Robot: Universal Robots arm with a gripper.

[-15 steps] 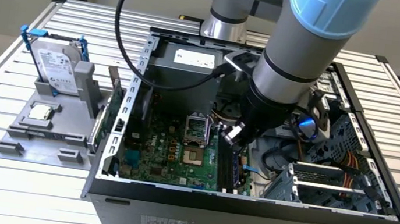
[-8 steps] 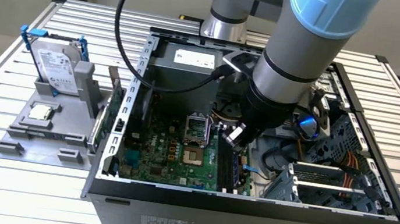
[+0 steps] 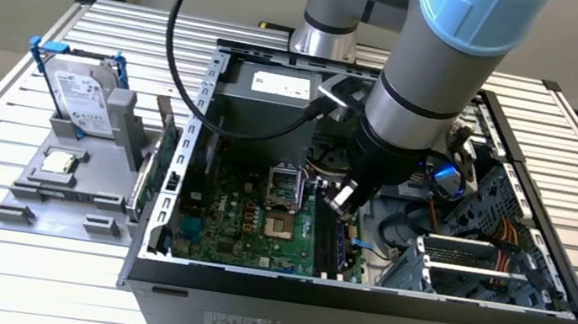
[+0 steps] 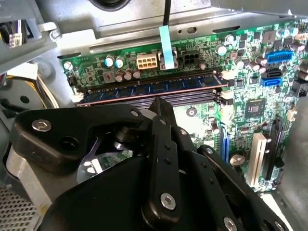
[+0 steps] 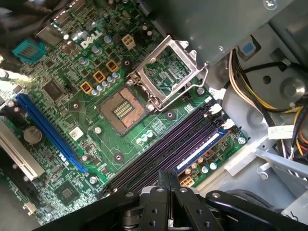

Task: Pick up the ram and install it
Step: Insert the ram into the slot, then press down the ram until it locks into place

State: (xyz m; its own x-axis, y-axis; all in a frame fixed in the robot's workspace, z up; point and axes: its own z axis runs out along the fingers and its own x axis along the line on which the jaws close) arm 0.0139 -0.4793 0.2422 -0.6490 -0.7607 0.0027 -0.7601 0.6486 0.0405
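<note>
The ram (image 4: 154, 89) is a long dark stick with blue labels, lying seated in the outermost of the dark memory slots on the green motherboard (image 4: 240, 82). In the first wrist view the ram (image 5: 201, 151) shows as a blue-marked strip at the slots' edge. My gripper (image 4: 159, 103) hangs just above these slots with its black fingers pressed together and nothing between them. In the first wrist view the gripper (image 5: 168, 177) tips meet over the slots beside the ram. In the exterior view the gripper (image 3: 342, 205) is inside the open computer case (image 3: 359, 308), low over the board.
An open processor socket (image 5: 122, 108) lies beside the slots. Cables (image 5: 250, 82) and a metal drive cage (image 3: 467, 268) crowd the case on the exterior view's right. Outside, on the exterior view's left, a grey holder (image 3: 35, 194) carries a hard drive (image 3: 83, 99) and a small silver chip (image 3: 60, 162).
</note>
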